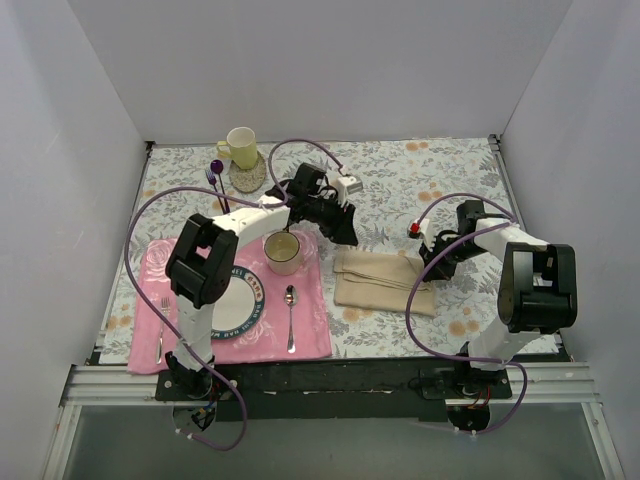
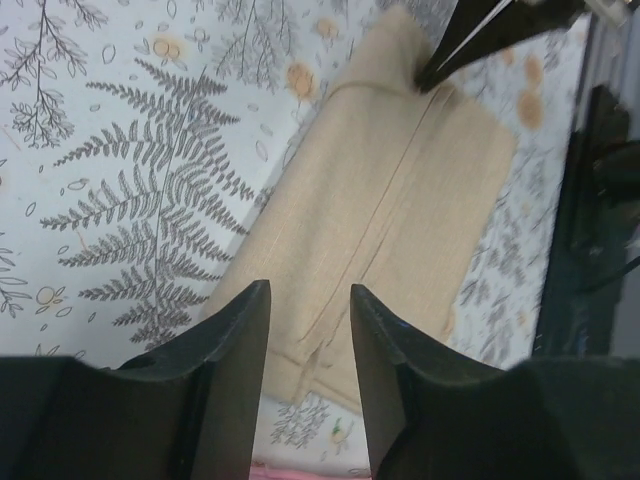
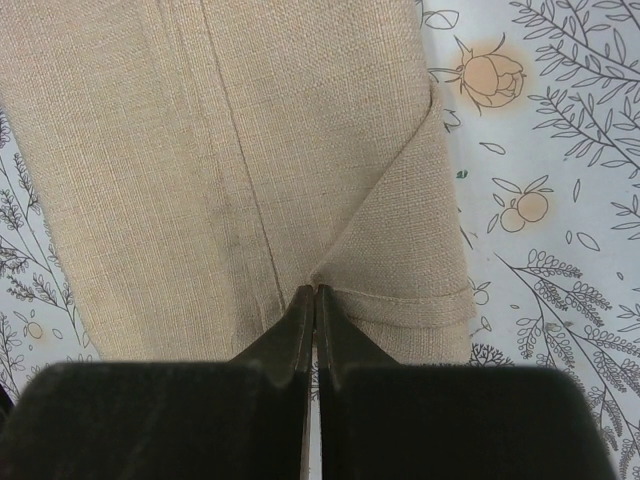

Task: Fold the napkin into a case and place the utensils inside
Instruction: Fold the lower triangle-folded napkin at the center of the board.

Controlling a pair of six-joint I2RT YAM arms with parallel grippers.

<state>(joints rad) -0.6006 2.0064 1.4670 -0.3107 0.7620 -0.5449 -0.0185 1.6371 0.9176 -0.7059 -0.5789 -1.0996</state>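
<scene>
While the right end effector (image 3: 317, 292) sits pressed together on a flap corner of the napkin (image 3: 200, 150), pinching the cloth at the oblong's right-hand end, the left end effector (image 2: 310, 290) hangs spread and empty over the opposite end, touching nothing. My read on the step: folding stage, near done but not closed off. The napkin lies flat on the bench (image 1: 440, 180) between the two arms, just right of the pink placemat (image 1: 310, 340). It is layered into a narrow strip with a seam running its length. The next move likely calls for laying that flap over and pressing it so a pocket mouth forms. The left arm would pin the far end so the strip doesn't slide, and only then go for the utensils. The spoon (image 1: 290, 318) sits on the placemat right of the plate (image 1: 258, 292), and the fork (image 1: 163, 330) is near the placemat's left edge. Both are well apart from the napkin. Containers: nothing visible inside the napkin's folds, and the plate is bare where the left arm doesn't cover it. The beige cup (image 1: 283, 262) on the placemat beyond the plate looks empty, though its interior is dim. Contents of the yellow mug (image 1: 240, 148) on its coaster (image 1: 248, 177) at the far side: can't tell.
</scene>
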